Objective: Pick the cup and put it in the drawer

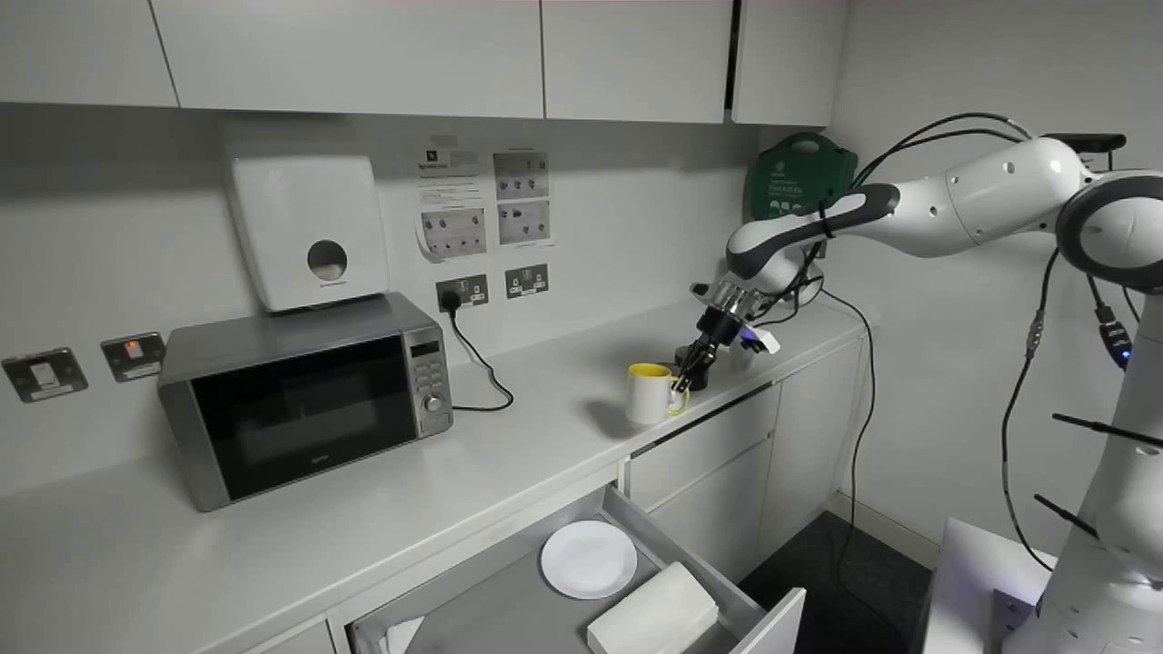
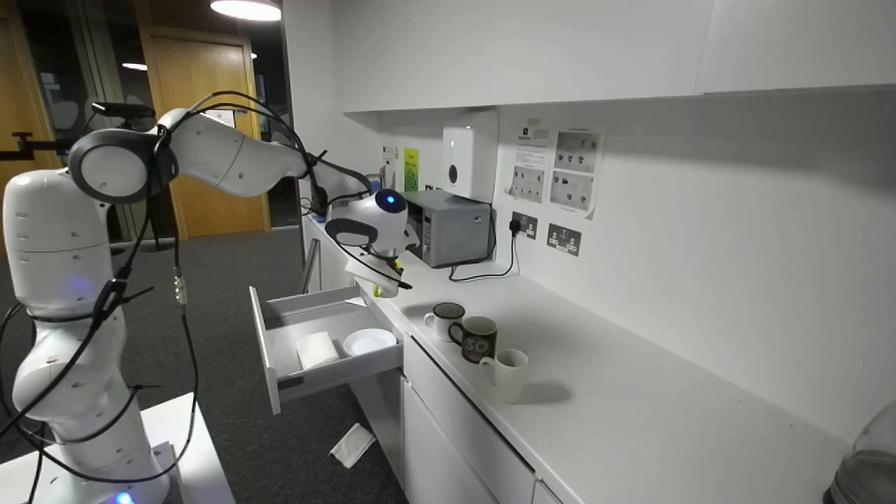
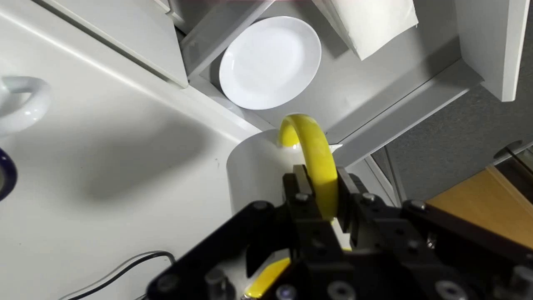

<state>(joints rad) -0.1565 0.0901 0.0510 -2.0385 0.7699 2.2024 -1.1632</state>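
Observation:
The cup [image 1: 646, 400] is white outside, with a yellow inside and a yellow handle. My gripper [image 3: 320, 174] is shut on that handle, one finger on each side, as the wrist view shows. The cup's shadow lies apart from it on the counter, so it appears raised, close to the counter's front edge. In an exterior view the wrist partly covers the cup [image 2: 388, 289]. The white drawer [image 1: 509, 595] stands pulled out below the counter, beside the cup. In the wrist view the drawer [image 3: 374, 91] lies beyond the cup.
Inside the drawer are a white plate [image 1: 589, 559] and a white paper block [image 1: 652, 613]. A dark mug [image 2: 479, 339], a dark-rimmed white mug [image 2: 442, 323] and a white mug [image 2: 509, 378] stand on the counter. A microwave [image 1: 304, 400] sits farther along.

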